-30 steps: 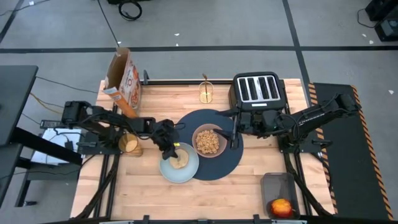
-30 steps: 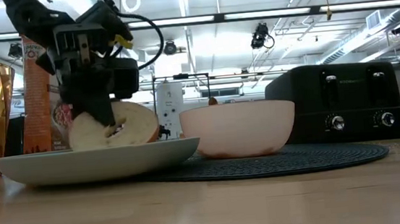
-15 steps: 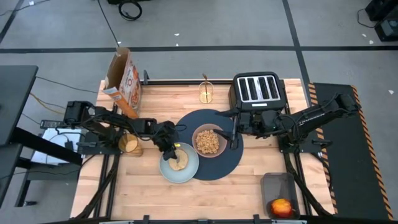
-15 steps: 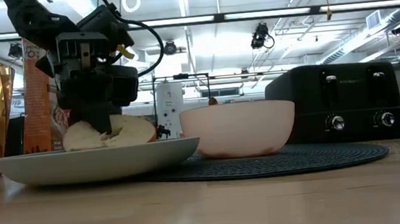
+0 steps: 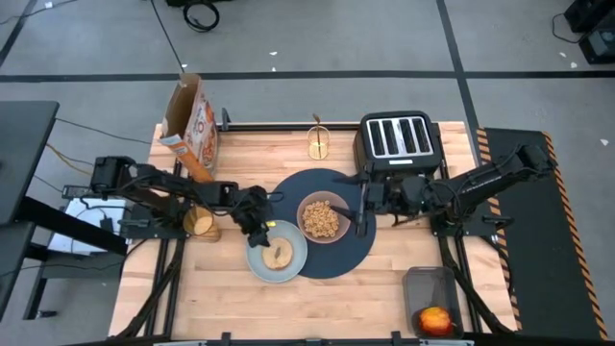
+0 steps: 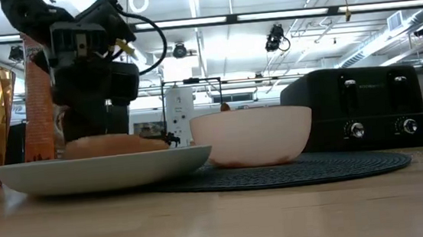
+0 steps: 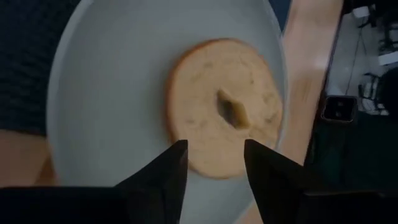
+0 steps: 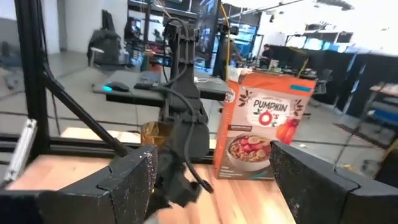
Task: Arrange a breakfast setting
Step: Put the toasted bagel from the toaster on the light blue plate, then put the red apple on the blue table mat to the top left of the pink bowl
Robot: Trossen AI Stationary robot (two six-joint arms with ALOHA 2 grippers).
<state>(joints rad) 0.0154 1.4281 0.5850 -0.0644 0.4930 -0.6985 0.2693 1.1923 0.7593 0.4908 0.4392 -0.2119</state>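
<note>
On wooden table (image 5: 384, 298), dark-blue placemat (image 5: 351, 258), workshop behind

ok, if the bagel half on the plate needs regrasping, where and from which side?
The bagel half lies flat on the pale-blue plate, cut face up. Probably best from straight above, pinching across the ring between its centre hole and outer edge; the low view shows too little side to grip edge-on. The left gripper hangs open just above it.
</note>
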